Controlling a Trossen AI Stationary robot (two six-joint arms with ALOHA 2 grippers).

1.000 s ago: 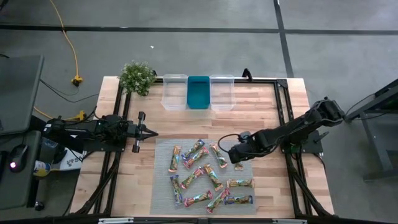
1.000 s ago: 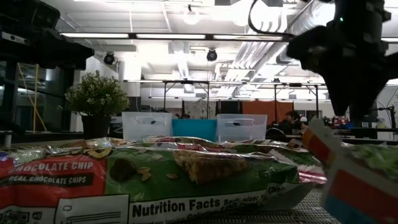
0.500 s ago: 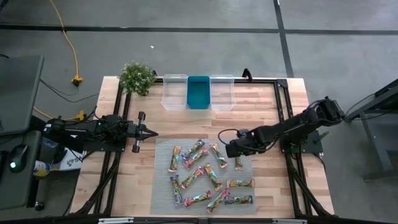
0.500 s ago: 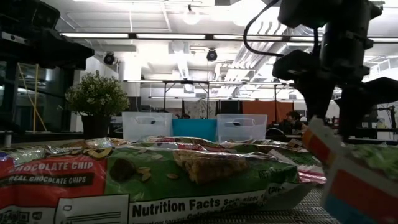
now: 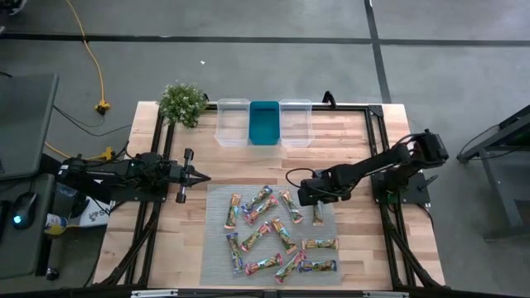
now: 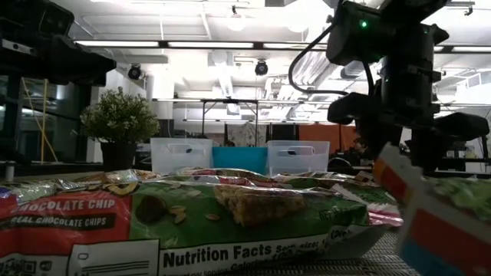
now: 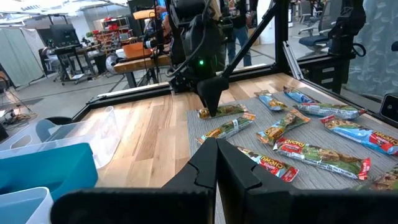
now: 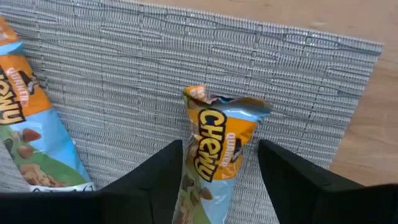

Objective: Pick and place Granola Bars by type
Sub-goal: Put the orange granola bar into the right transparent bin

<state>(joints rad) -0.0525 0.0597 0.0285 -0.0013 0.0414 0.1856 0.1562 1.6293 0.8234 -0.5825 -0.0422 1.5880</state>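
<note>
Several granola bars (image 5: 273, 236) in shiny wrappers lie scattered flat on a grey ribbed mat (image 5: 217, 248). My right gripper (image 5: 312, 201) points down, open, over the mat's far right corner. Its fingers stand on either side of the far end of an orange-and-blue bar (image 8: 214, 155) without touching it. The same bar (image 7: 225, 112) shows in the left wrist view under the dark fingers. My left gripper (image 5: 203, 177) waits shut at the table's left, held level above the wood.
Two clear bins (image 5: 233, 122) (image 5: 296, 122) flank a teal bin (image 5: 265, 122) at the table's far edge. A potted plant (image 5: 182, 102) stands at the far left corner. Bare wood lies between the mat and the bins.
My right gripper has moved toward the table's left and far edges and sunk toward the mat. The orange-and-blue bar that it covered before now shows on its near side. The bars have stayed where they were.
</note>
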